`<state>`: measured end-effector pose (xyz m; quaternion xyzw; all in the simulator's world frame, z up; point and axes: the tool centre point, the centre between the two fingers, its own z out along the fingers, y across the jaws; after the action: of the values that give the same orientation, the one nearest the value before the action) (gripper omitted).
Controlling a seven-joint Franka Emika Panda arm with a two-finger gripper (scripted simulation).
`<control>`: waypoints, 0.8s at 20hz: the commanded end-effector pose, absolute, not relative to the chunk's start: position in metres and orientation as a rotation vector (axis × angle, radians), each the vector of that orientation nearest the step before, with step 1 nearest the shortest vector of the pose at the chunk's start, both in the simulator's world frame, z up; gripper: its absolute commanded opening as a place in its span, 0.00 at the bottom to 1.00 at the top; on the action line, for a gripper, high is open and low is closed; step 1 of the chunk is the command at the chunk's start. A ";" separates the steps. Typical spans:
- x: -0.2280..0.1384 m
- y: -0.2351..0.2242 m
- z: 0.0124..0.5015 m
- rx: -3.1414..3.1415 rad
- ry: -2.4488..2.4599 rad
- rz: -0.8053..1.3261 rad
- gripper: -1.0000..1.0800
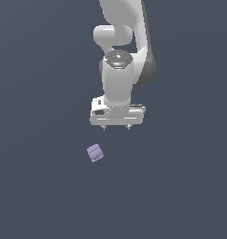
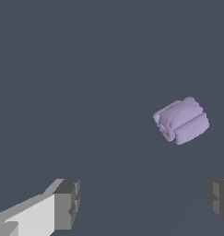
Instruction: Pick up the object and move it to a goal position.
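The object (image 1: 95, 153) is a small pale lilac lump with ridged, rounded sides, lying alone on the dark grey floor. The white gripper (image 1: 117, 128) hangs from the arm a little beyond it and toward the exterior view's right, not touching it. Only two short fingertips show under the hand, set wide apart. In the wrist view the object (image 2: 181, 120) lies ahead of the gripper (image 2: 143, 200), outside the gap and closer to one dark finger pad (image 2: 218, 199) than to the other pad (image 2: 67, 203). The gripper is open and holds nothing.
The white arm (image 1: 119, 42) rises behind the hand toward the top of the exterior view. The plain dark grey floor (image 1: 40, 186) fills everything else in both views.
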<state>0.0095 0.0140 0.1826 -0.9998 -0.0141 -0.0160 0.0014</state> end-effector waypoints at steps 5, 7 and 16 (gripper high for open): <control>0.011 0.013 0.186 -3.140 -0.042 -0.060 0.96; 0.012 0.012 0.184 -3.141 -0.055 -0.058 0.96; 0.022 -0.004 0.170 -3.141 -0.193 -0.048 0.96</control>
<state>0.0201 -0.0001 0.1738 -0.9985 -0.0518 -0.0163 -0.0021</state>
